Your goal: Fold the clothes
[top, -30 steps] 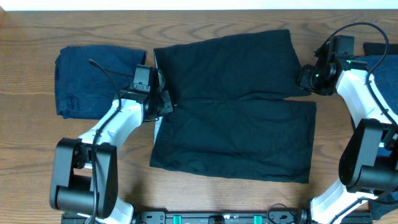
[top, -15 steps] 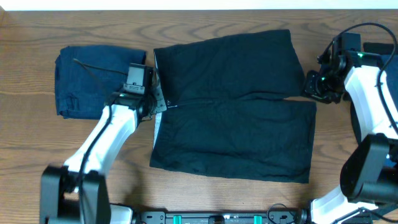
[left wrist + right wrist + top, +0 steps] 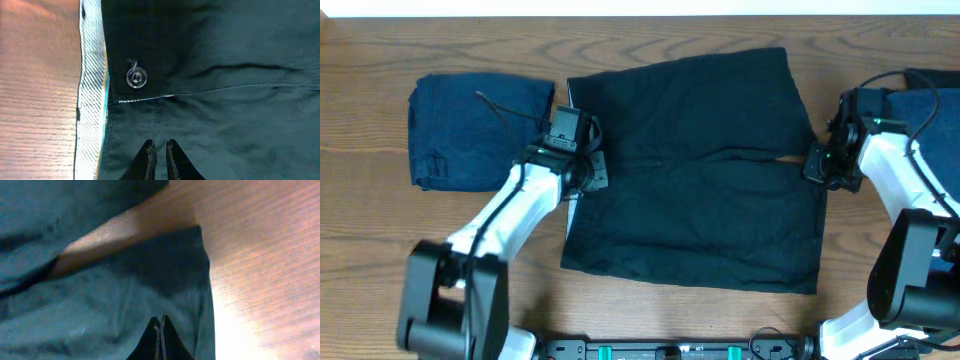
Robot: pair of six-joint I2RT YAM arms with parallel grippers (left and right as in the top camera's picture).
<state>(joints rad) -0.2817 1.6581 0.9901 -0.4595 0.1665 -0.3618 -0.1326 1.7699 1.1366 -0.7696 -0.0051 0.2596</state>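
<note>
Left gripper (image 3: 159, 145) clenched at 9 o'clock edge of shorts (image 3: 700, 170); right gripper (image 3: 160, 322) clenched at 3 o'clock edge; grasp unclear.

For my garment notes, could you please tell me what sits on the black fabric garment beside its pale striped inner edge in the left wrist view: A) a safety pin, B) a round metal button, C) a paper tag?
B: a round metal button sits on the black fabric garment, just beside its pale striped inner edge.
</note>
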